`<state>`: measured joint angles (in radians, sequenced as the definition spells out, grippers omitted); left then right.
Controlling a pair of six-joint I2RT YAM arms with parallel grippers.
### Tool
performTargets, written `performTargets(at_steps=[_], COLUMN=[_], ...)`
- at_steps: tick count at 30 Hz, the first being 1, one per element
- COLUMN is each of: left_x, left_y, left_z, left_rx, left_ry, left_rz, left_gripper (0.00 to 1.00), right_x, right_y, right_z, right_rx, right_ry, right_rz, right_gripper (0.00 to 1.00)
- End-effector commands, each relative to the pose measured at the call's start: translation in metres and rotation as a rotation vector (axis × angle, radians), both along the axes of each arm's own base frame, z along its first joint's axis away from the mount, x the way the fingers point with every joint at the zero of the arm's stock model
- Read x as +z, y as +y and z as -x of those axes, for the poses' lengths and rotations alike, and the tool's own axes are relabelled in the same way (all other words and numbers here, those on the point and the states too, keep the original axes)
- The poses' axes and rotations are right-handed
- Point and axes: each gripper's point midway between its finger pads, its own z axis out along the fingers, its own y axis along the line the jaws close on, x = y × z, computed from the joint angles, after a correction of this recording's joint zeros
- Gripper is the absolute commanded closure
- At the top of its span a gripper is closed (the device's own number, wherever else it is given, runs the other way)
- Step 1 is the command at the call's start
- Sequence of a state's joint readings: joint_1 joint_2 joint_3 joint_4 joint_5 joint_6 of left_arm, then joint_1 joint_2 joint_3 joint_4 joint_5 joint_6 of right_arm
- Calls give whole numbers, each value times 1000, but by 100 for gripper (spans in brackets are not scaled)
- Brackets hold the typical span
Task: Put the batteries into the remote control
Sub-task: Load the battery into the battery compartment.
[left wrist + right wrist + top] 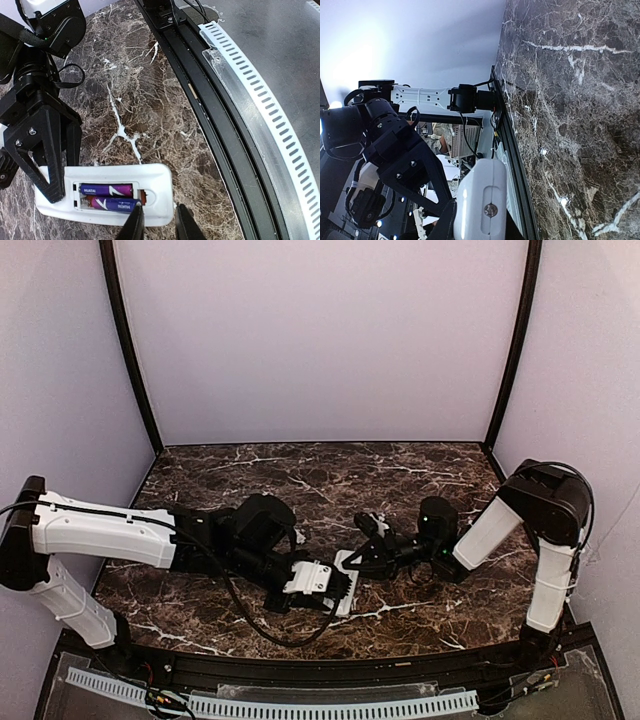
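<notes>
Overhead overview; wrist close-ups sharing remote control

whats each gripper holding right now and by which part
The right gripper clamps the small white oblong remote control by its short end, away from the left gripper, which holds nothing.

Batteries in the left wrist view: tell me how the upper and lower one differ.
The upper battery has upright lettering; the lower battery has it upside down. The lower battery reaches further right, to the fingers of the left gripper; the upper battery stops short. Both are bluish-purple, inside the remote control bay.
</notes>
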<state>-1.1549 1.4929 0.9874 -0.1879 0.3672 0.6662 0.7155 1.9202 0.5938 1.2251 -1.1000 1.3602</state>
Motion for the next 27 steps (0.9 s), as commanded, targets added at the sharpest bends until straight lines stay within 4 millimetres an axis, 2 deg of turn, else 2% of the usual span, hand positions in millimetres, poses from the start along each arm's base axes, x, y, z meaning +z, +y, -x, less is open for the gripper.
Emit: performTargets(at_steps=[1, 9, 27], left_x=[11, 9, -5], left_y=[-9, -10, -7], left_z=[-4, -11, -12], left_rx=[-12, 8, -22], left_ry=[-35, -64, -100], left_rz=[24, -11, -105], left_gripper=[78, 79, 79], right_x=[14, 10, 7], right_y=[6, 6, 7], right_z=[4, 4, 4], right_rx=[25, 20, 18], right_ry=[-57, -49, -49], right_rz=[-39, -26, -13], right_gripper=[100, 100, 100])
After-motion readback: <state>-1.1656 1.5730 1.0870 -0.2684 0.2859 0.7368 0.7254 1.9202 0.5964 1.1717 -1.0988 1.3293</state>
